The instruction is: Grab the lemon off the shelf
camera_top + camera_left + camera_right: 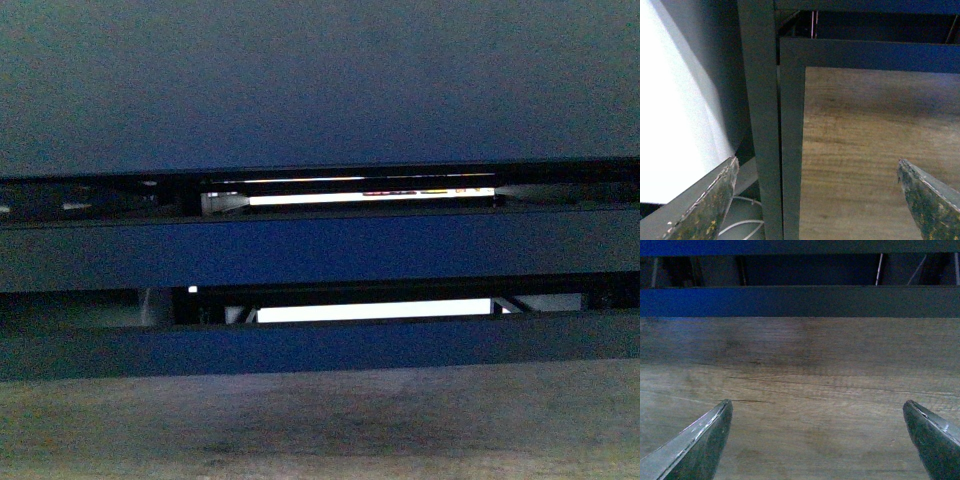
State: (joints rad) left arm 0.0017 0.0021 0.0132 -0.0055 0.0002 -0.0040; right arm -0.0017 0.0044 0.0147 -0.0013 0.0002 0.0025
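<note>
Left tool [816,161] is spread wide, right up against the shelf [320,250]: the wood-grain panel [875,150] fills the gap between its fingers, and the black post [757,100] stands just beside one fingertip. Right tool [817,402] is spread just as wide, with the panel straight ahead and a dark tier lip beyond the fingertips. Where the lemon is, these views can't tell.
</note>
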